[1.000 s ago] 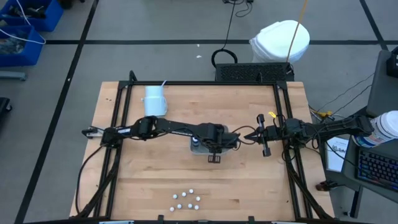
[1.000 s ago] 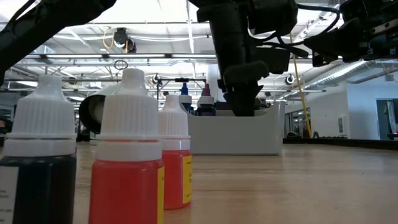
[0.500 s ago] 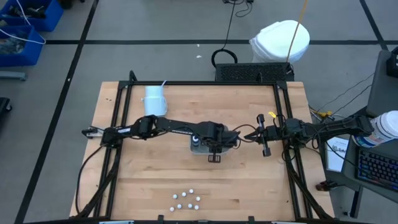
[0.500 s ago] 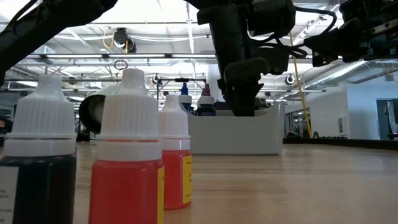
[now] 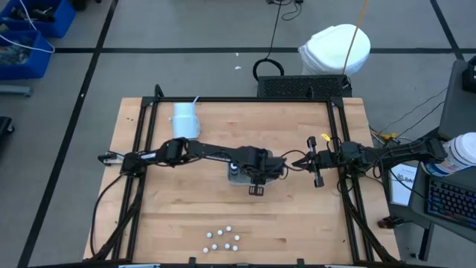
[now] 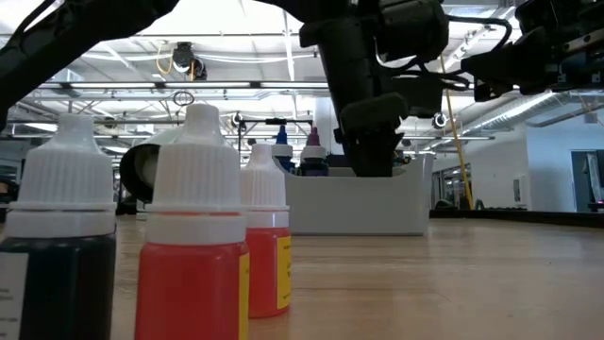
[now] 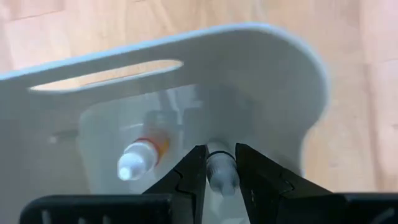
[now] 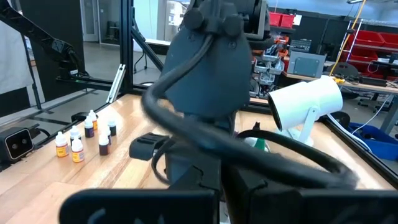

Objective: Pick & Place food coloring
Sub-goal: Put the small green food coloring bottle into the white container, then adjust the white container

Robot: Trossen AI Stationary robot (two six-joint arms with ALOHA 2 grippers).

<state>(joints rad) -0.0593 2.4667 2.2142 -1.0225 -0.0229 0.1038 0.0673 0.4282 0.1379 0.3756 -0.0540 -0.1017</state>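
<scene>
Where overhead hides: unclamped bottle.

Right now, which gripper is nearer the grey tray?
Left. The left gripper is down inside the grey tray, part open around a small bottle. The right gripper waits shut just off the tray's right end, above the table.

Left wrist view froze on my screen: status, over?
Left gripper part open around small white-capped food coloring bottle, inside grey rectangular tray. Right gripper shut, waiting beside tray. Nothing in the way.
</scene>
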